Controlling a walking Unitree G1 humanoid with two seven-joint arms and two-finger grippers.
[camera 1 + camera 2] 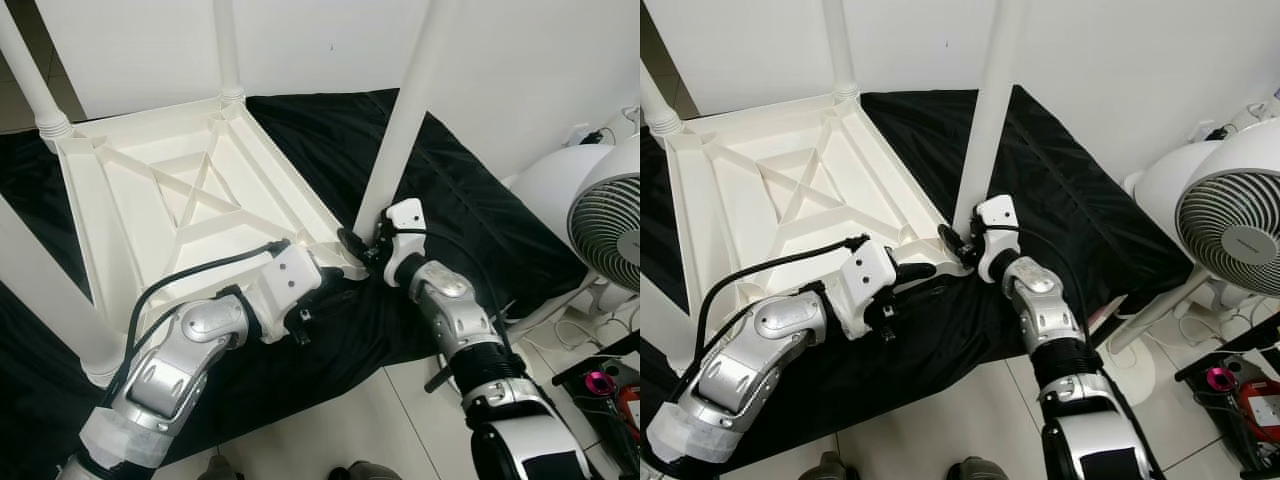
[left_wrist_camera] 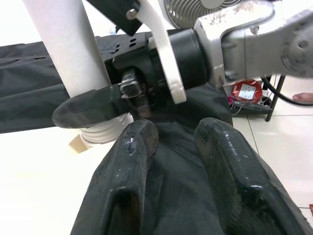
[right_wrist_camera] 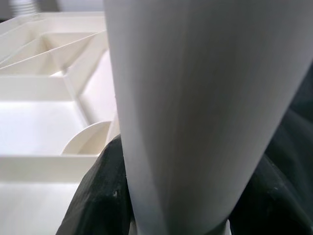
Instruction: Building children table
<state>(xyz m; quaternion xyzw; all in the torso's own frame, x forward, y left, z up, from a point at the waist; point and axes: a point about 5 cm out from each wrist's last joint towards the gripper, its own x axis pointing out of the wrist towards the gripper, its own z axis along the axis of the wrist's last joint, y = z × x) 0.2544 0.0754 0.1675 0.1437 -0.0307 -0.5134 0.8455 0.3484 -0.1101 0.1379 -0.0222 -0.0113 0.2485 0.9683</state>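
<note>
A white plastic children's table (image 1: 180, 190) lies upside down on a black cloth (image 1: 480, 200), legs pointing up. My right gripper (image 1: 362, 243) is shut on the base of the near-right leg (image 1: 405, 110), where it meets the table's corner. In the right wrist view that leg (image 3: 195, 98) stands between the two black fingers (image 3: 98, 196). My left gripper (image 1: 335, 285) hovers open just beside the same corner, over the cloth. In the left wrist view its fingers (image 2: 127, 161) are apart with nothing between them, pointing at the leg's ribbed base (image 2: 105, 132).
Three other legs stand at the far-left (image 1: 35, 90), far-right (image 1: 228, 50) and near-left (image 1: 40, 290) corners. A white fan (image 1: 610, 215) stands to the right with cables on the tiled floor (image 1: 400, 420). A white wall rises behind the table.
</note>
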